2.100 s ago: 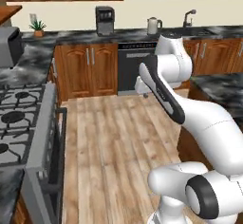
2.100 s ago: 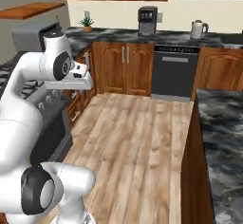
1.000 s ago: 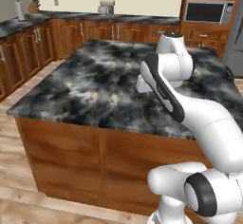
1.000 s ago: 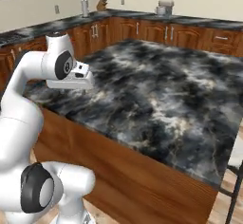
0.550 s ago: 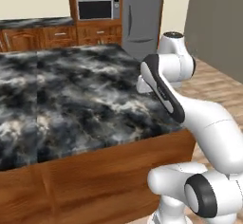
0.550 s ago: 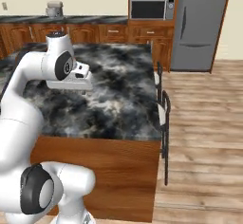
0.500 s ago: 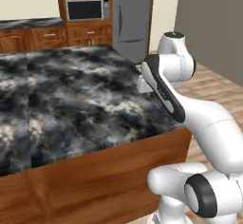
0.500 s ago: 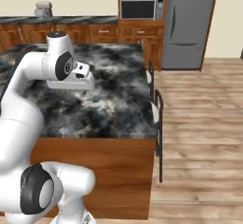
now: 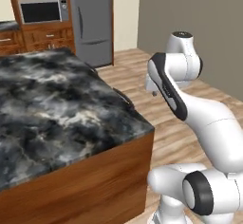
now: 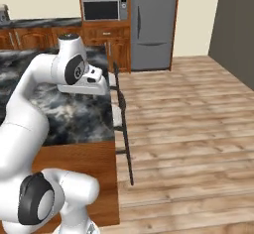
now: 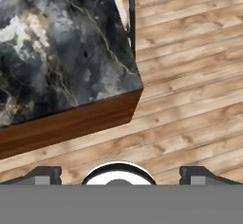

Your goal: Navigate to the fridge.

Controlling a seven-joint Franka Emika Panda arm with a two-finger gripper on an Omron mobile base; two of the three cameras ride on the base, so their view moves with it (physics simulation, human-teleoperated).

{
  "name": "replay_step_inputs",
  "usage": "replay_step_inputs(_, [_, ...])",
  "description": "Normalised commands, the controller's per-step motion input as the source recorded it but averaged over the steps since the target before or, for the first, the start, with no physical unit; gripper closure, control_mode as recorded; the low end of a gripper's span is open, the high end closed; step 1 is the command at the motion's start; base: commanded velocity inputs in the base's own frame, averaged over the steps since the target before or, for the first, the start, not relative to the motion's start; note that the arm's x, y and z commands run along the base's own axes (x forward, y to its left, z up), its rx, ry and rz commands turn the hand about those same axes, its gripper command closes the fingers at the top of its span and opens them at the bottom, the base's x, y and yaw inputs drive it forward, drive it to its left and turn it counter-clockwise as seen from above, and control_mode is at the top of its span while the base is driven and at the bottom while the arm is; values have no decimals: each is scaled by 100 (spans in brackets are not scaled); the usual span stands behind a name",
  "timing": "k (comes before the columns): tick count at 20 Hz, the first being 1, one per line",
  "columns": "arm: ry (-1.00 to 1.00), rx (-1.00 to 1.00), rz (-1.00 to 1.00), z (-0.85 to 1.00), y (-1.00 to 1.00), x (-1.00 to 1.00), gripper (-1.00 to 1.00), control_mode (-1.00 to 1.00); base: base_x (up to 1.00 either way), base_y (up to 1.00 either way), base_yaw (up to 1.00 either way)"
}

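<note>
Gripper (image 11: 118, 173) fingers stand wide apart in the hand view, the two dark tips sitting at the far left and far right of the bottom edge, with a round white-and-black robot part showing between them over the wooden floor (image 11: 190, 99). Just ahead of the fingers in that view lies the corner of a kitchen island (image 11: 61, 57) with a dark marbled stone top and a brown wooden side. A black metal bar stool (image 11: 127, 9) stands against the island's edge at the top of that view. From the left base view the white arm (image 9: 190, 104) is folded beside the island (image 9: 57, 118), its hand hanging by the island's near corner. The fridge (image 9: 91, 21) stands tall and grey at the far wall, well apart from the robot, beyond the island's far end, with a dark vertical door handle and a drawer handle lower down. Right beside it, in wooden cabinetry, sits a silver microwave (image 9: 42, 11) with a black window. In the right base view the fridge (image 10: 151, 22) stands past an open stretch of plank floor (image 10: 188, 129), with the microwave (image 10: 103, 9) to its left and the stool (image 10: 121, 124) alongside the island (image 10: 74, 114).
</note>
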Motion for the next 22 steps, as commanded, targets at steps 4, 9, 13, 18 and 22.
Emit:
replay_step_inputs(4, [0,0,0,0,0,0,-100,100,22,-100,0])
replay_step_inputs(9, [0,0,0,0,0,0,-100,100,36,-100,2])
replay_step_inputs(13, [0,0,0,0,0,0,-100,100,66,-99,9])
replay_step_inputs(18, [0,0,0,0,0,0,-100,100,93,-76,16])
replay_step_inputs(22, [0,0,0,0,0,0,-100,100,100,-50,20])
